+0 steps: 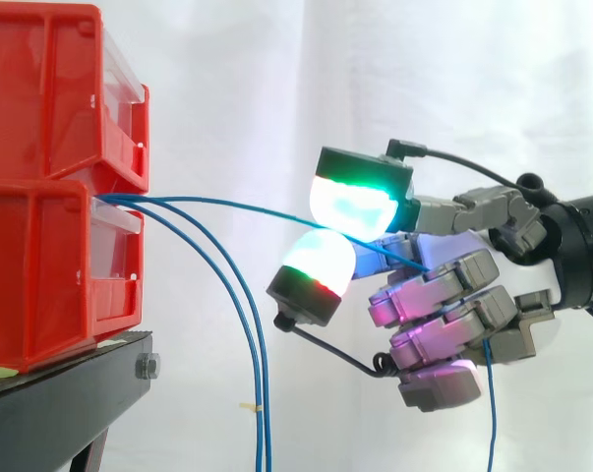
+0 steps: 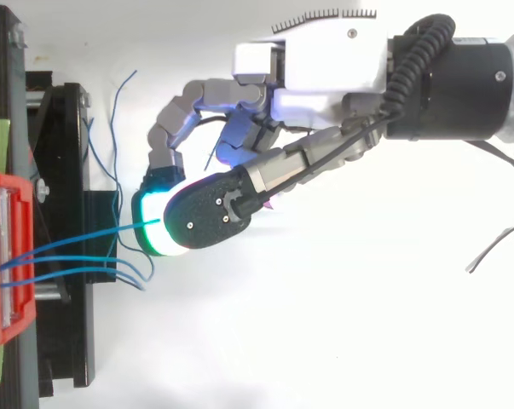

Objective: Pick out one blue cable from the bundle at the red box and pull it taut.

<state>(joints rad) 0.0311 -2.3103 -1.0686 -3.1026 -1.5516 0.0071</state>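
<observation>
Watching the feed right now: the hand [image 1: 444, 285] has one blue cable [image 1: 227, 204] pinched between two glowing fingertips [image 1: 353, 206], the upper pad green and white, the lower one white with a red edge; the other fingers are curled underneath; that cable runs almost straight from the front of the lower red bin [image 1: 40, 265] to the pinch, then hangs loose below the palm; two spare cables [image 1: 239, 324] droop from the same bin, well apart from the hand; that bin sits under a second red bin [image 1: 40, 88] on the black stand [image 1: 60, 403], white curtain [image 1: 276, 79] behind.
</observation>
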